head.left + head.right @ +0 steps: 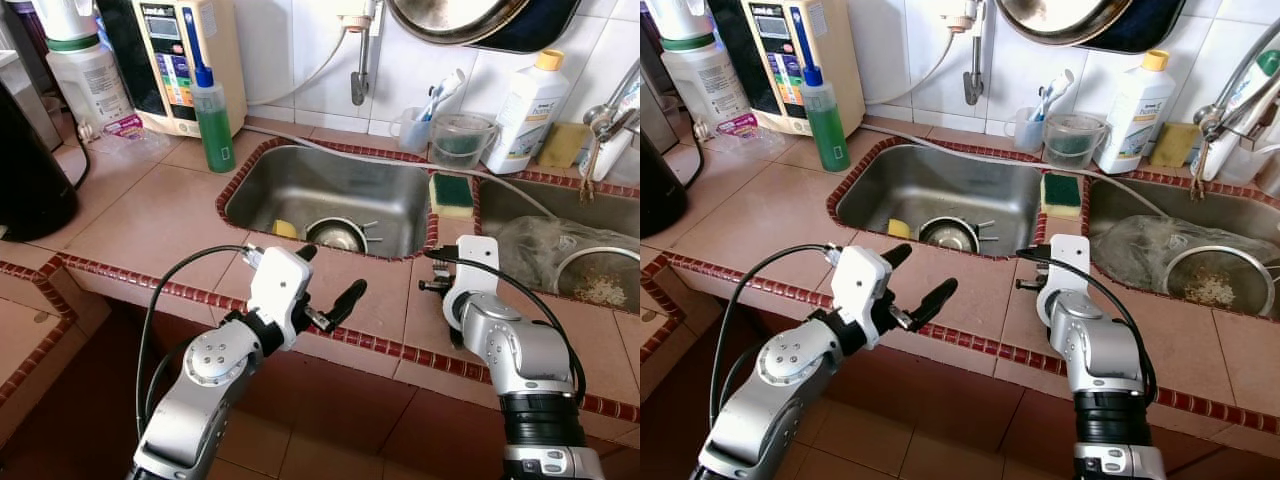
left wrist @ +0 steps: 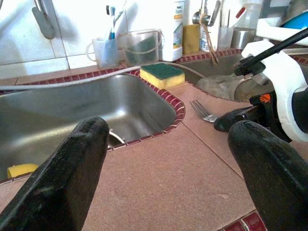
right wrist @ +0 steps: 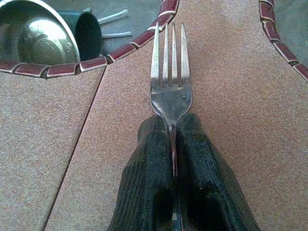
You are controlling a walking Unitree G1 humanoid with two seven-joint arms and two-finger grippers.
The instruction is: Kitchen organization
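Note:
A metal fork (image 3: 169,53) lies flat just above the tan tiled counter (image 1: 150,215), its tines toward the sink's red-brick rim. My right gripper (image 3: 172,126) is shut on the fork's neck, in front of the strip between the two basins. The left wrist view also catches the fork (image 2: 202,110) and the right gripper's black fingers (image 2: 231,119). Over the counter's front edge by the left basin (image 1: 290,185), my left gripper (image 1: 330,275) is open and holds nothing. A steel bowl (image 1: 335,236) and a dark cup (image 3: 86,29) sit in that basin.
A green-and-yellow sponge (image 1: 452,193) rests on the divider. The right basin holds a strainer (image 1: 600,280) and a plastic bag. A green soap bottle (image 1: 213,120), white bottle (image 1: 525,115), clear cup (image 1: 460,140) and water purifier (image 1: 180,60) line the back. A black kettle (image 1: 30,170) stands far left.

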